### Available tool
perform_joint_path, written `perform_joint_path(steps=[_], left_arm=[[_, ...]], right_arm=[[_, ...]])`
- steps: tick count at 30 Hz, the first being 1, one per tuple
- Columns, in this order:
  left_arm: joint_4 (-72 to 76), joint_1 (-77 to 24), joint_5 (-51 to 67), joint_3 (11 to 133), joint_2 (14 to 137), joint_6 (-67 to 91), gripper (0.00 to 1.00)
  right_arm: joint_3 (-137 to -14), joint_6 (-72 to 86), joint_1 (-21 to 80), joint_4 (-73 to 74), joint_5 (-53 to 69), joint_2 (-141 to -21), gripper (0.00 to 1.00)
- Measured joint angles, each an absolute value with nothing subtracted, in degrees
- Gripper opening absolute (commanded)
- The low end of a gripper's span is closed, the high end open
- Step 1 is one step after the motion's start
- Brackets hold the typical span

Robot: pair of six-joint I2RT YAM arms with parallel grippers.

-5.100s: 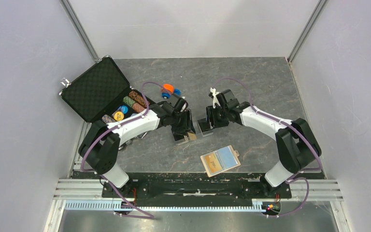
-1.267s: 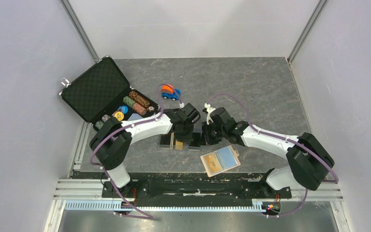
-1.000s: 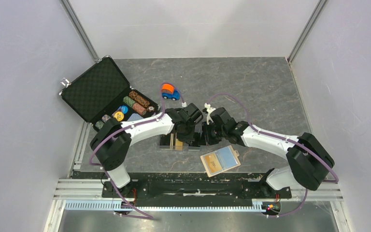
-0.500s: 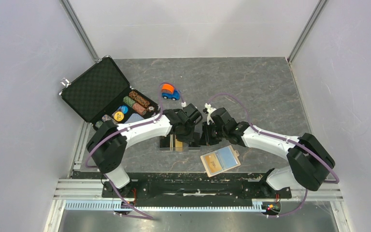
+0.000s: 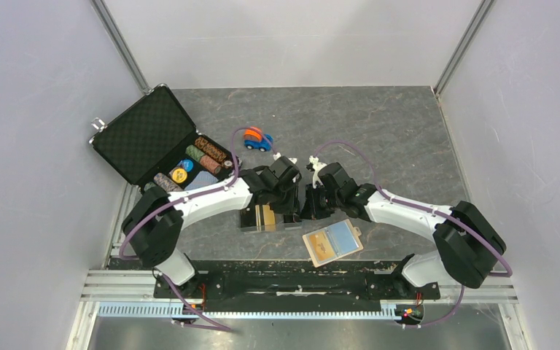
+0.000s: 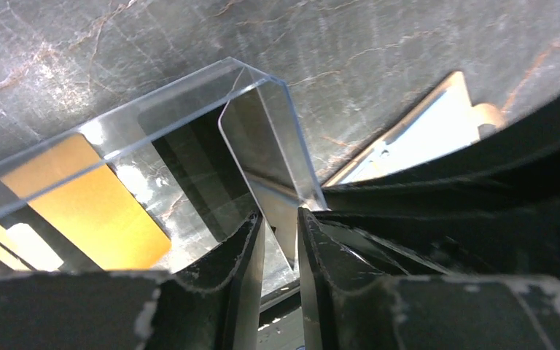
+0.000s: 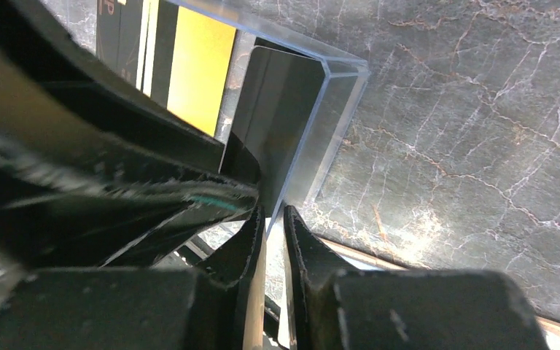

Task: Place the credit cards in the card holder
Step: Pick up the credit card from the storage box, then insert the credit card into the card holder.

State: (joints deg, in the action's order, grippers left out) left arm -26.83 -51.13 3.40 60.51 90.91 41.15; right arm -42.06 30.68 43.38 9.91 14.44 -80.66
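Note:
A clear plastic box [image 5: 261, 217] with a clear base lies near the table's front centre. It holds a gold card [image 6: 80, 197], also in the right wrist view [image 7: 200, 65], and a black card with a gold stripe [image 7: 120, 29]. My left gripper [image 5: 286, 208] is part open around a dark card in the box, fingertips a little apart. My right gripper [image 5: 312, 208] pinches the box's clear end wall [image 7: 335, 117] from the other side [image 7: 273, 211]. The beige card holder [image 5: 333, 242] lies flat to the right front, showing a light blue and tan face; it also shows in the left wrist view [image 6: 423, 124].
An open black chip briefcase [image 5: 146, 138] with rows of poker chips [image 5: 203, 154] stands at the back left. A small orange and blue toy car [image 5: 257, 138] sits behind the grippers. Grey walls close in both sides.
Since five seconds ago both grippers have come forward and together at the clear box. In the last second the left arm's elbow swung left; the grippers and box barely shifted.

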Motion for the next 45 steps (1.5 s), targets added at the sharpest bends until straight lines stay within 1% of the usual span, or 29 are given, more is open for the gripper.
perform_joint_path(steps=[2, 3, 6, 7, 15, 21, 27, 30, 34, 36, 39, 42, 45], left_arm=[[-26.81, -50.89, 3.38, 60.07, 91.98, 41.23, 0.27], [-26.65, -50.85, 3.4, 59.83, 92.4, 41.32, 0.24], [-26.61, -50.83, 3.38, 59.07, 93.34, 41.78, 0.06], [-26.37, -50.7, 3.6, 59.07, 93.32, 41.98, 0.03], [-28.29, -50.7, 1.85, 58.94, 89.65, 42.72, 0.02], [-32.97, -50.57, -1.19, 59.13, 80.09, 42.61, 0.02], [-35.11, -49.84, -1.89, 58.65, 71.75, 42.68, 0.02], [-34.79, -49.84, -1.21, 56.42, 67.85, 43.13, 0.02], [-32.73, -49.84, 1.69, 50.68, 62.98, 45.21, 0.02], [-30.5, -49.87, 3.7, 46.81, 61.12, 47.11, 0.02], [-26.13, -50.98, 5.89, 41.34, 60.36, 51.03, 0.02], [-21.93, -55.02, 6.2, 37.98, 61.17, 54.85, 0.02], [-16.97, -60.25, 5.93, 37.54, 64.36, 58.33, 0.02]], right_arm=[[-42.04, 30.68, 43.38, 9.78, 14.5, -80.66, 0.1], [-41.98, 30.68, 43.38, 9.65, 14.57, -80.66, 0.1], [-41.89, 30.68, 43.4, 9.45, 14.66, -80.66, 0.1], [-41.87, 30.68, 43.4, 9.41, 14.66, -80.62, 0.1], [-40.12, 32.05, 43.33, 7.07, 14.79, -79.68, 0.11], [-36.32, 36.38, 43.64, 1.15, 16.12, -78.46, 0.14], [-34.74, 41.6, 47.51, -5.08, 18.63, -80.29, 0.19], [-34.74, 43.09, 48.97, -7.27, 20.16, -81.62, 0.31], [-34.74, 42.33, 49.39, -4.8, 18.92, -79.29, 0.47], [-34.68, 41.19, 48.99, -1.83, 17.1, -76.49, 0.53], [-33.21, 38.98, 46.74, 2.85, 14.44, -69.84, 0.64], [-30.87, 36.73, 42.7, 8.12, 11.62, -63.13, 0.77], [-29.5, 33.65, 37.71, 16.1, 6.87, -57.45, 0.84]])
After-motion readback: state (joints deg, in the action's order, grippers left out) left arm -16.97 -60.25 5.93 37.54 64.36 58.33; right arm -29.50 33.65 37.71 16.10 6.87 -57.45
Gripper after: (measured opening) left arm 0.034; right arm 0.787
